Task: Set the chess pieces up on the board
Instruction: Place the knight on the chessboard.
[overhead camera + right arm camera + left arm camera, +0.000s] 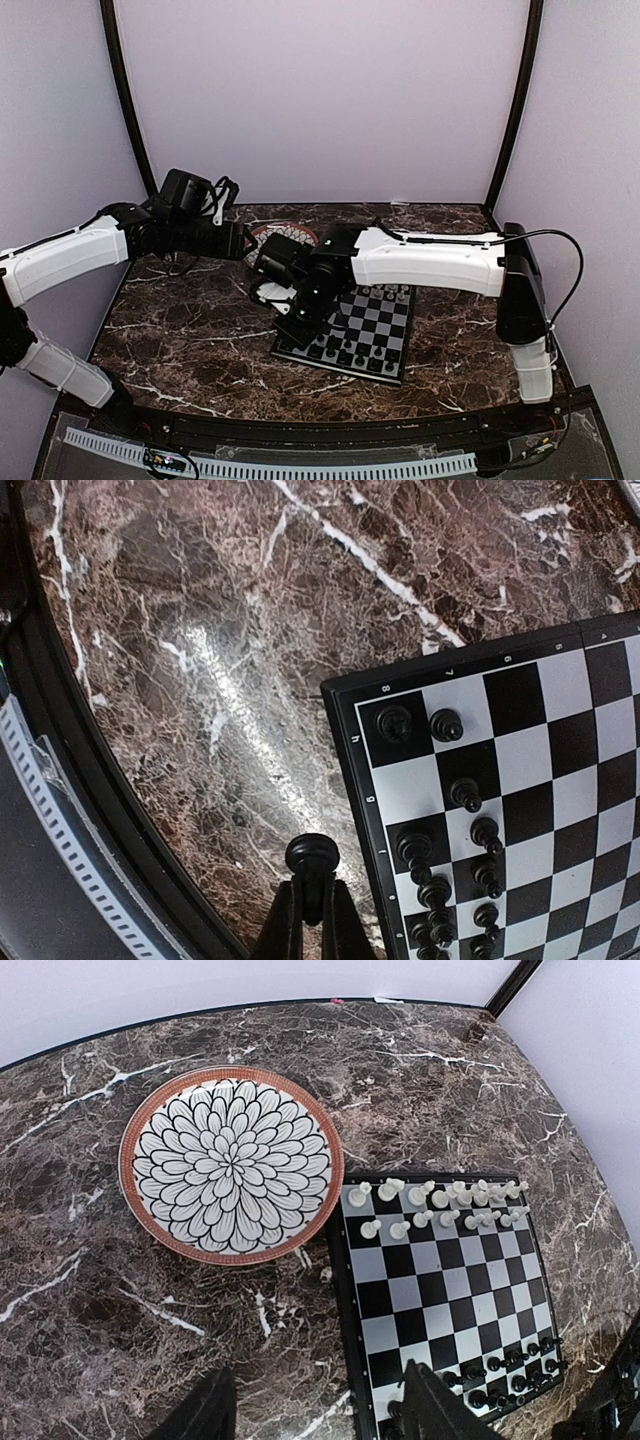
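Note:
The board (440,1280) lies on the marble to the right of the plate. Pale white chess pieces (440,1205) fill its two far rows, and black pieces (510,1370) stand along its near rows. My left gripper (315,1385) is open and empty, high over the marble at the board's left edge, with both fingers left of the board. My right gripper (312,895) is shut on a black chess piece (311,855), hanging over bare marble just off the board (520,750) beside the rows of black pieces (465,795). From above, the right gripper (300,320) covers part of the board's (375,325) left edge just behind the near left corner.
A round plate (232,1165) with a brown rim and a black and white petal pattern sits empty at the back left of the board. The table's black front rail (60,780) runs close to the right gripper. Purple walls enclose the table.

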